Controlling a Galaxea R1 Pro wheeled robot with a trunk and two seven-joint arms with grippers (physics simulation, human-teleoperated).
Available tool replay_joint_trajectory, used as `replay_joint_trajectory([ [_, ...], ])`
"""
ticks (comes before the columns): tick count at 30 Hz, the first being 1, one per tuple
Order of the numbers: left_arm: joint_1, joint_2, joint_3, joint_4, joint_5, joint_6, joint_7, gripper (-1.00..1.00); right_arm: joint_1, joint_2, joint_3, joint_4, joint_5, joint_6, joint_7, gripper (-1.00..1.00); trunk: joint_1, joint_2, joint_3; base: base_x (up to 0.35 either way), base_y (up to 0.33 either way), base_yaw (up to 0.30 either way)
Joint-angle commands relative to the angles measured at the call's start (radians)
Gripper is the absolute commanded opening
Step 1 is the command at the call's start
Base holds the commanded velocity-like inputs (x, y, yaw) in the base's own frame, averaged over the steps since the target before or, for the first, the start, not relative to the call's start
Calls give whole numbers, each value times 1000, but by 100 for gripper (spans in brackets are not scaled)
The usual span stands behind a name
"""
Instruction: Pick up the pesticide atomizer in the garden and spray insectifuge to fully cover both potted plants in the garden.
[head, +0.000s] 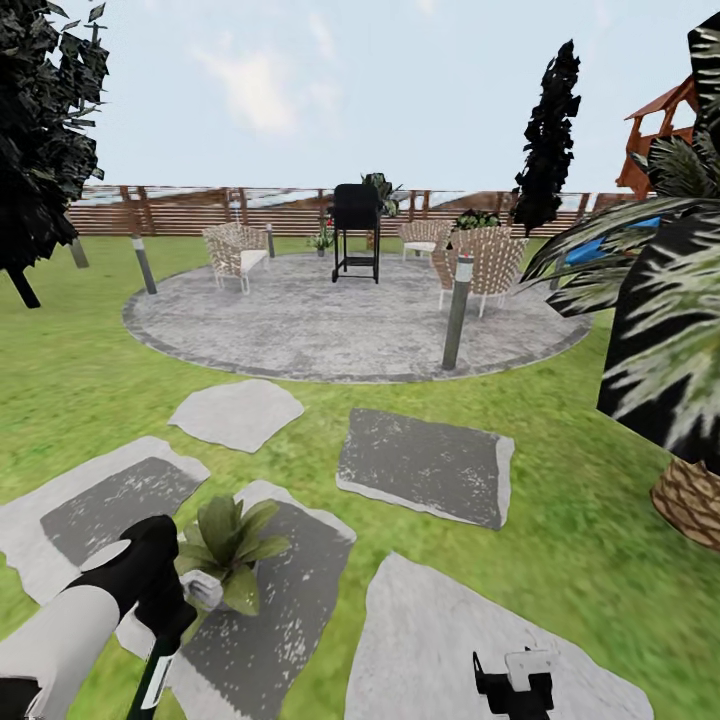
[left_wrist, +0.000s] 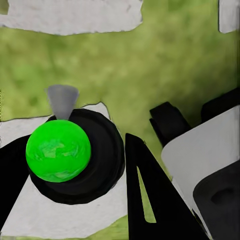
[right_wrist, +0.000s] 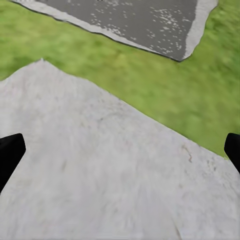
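The garden's lawn (head: 90, 380) and grey slabs (head: 425, 465) spread below a round patio (head: 330, 320). One potted plant (head: 228, 545) sits on a slab at lower left, just beside the left pincer (head: 165, 625), which is clamped on the sprayer (left_wrist: 75, 155) — a rigid, probably light bottle with a green top, best held round its dark body. The right pincer (head: 513, 680) at the bottom edge gapes wide, empty.

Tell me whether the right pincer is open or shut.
Open. In the right wrist view the right pincer has its two dark fingertips at opposite edges, with bare stepping slab between them and nothing held.
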Motion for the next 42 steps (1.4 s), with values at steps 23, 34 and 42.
replay_joint_trajectory([
  [23,-63,-42,-16,-45,-44,7,-58,-100,-1,-1,-6,1,11,-3,-6,100,0,0,-1,44,0,0],
  [34,-43,-43,-15,27,-80,1,-63,-100,-1,-1,-6,1,11,-3,-7,100,0,0,-1,0,0,0],
  [42,-55,-53,-7,17,-80,5,-81,-100,-1,-2,-6,1,11,-3,-6,100,0,0,-1,0,0,0],
])
